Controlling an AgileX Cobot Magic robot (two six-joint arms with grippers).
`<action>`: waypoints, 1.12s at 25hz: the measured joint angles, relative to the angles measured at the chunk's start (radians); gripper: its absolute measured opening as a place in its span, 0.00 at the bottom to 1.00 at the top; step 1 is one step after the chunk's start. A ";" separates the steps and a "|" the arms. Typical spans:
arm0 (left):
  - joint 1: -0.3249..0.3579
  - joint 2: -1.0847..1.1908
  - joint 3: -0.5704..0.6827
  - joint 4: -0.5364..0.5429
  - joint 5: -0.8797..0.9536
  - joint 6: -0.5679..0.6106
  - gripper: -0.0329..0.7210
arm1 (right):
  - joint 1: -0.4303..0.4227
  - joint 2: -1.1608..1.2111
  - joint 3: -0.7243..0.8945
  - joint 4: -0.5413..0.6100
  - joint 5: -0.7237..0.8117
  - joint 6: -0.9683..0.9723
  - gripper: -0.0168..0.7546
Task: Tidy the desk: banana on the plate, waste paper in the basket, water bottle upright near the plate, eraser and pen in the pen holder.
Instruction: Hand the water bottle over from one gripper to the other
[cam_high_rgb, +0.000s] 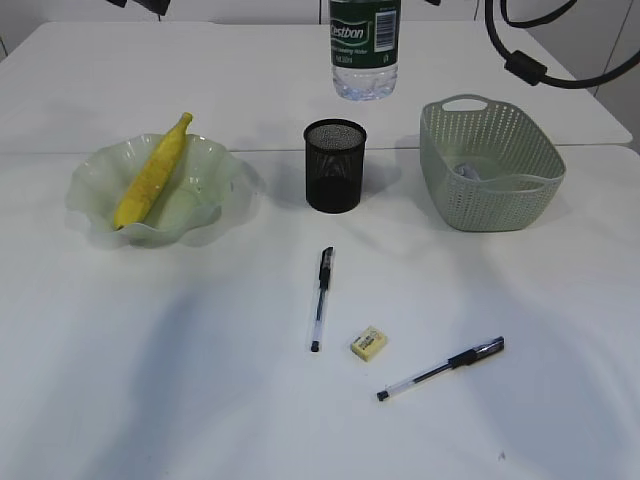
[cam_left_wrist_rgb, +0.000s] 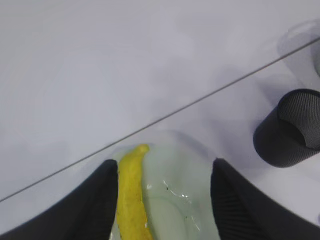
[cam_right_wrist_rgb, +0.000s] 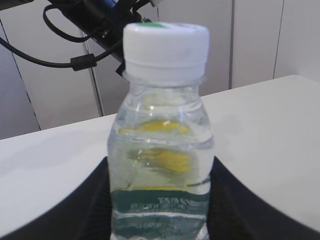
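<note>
Exterior view gives us the layout around the black mesh pen holder (cam_high_rgb: 335, 165): the green plate (cam_high_rgb: 215, 165) lies to its left with the banana (cam_high_rgb: 150, 183) already in it, the basket (cam_high_rgb: 495, 195) sits to its right with what looks like crumpled paper inside, and the water bottle (cam_high_rgb: 365, 50) is behind it, apparently raised off the tabletop (cam_high_rgb: 120, 380), though its top is cut off. Two pens (cam_high_rgb: 320, 298) (cam_high_rgb: 440, 370) and the eraser (cam_high_rgb: 368, 343) lie in front of the holder, untouched.

Our left gripper (cam_left_wrist_rgb: 165, 200) hangs over the plate with its fingers (cam_left_wrist_rgb: 95, 205) spread and released, the banana well below them and not gripped. Our right gripper (cam_right_wrist_rgb: 159, 200) has its fingers (cam_right_wrist_rgb: 85, 205) clasped on the bottle's upper body, cap upward.

We judge the step in hand is standing the bottle between holder and plate. We should keep it vertical, lower it until its base sits flat, release only then, and keep the left arm clear.
</note>
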 joint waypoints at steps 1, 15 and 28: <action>0.000 0.000 0.000 -0.002 -0.016 0.000 0.60 | 0.000 0.000 0.000 0.000 0.000 0.000 0.49; 0.000 0.000 0.000 -0.053 -0.307 0.002 0.60 | 0.000 0.000 0.000 0.000 0.007 0.002 0.49; 0.063 -0.173 0.000 -0.114 -0.357 0.001 0.72 | 0.000 0.000 0.000 -0.060 0.007 0.017 0.49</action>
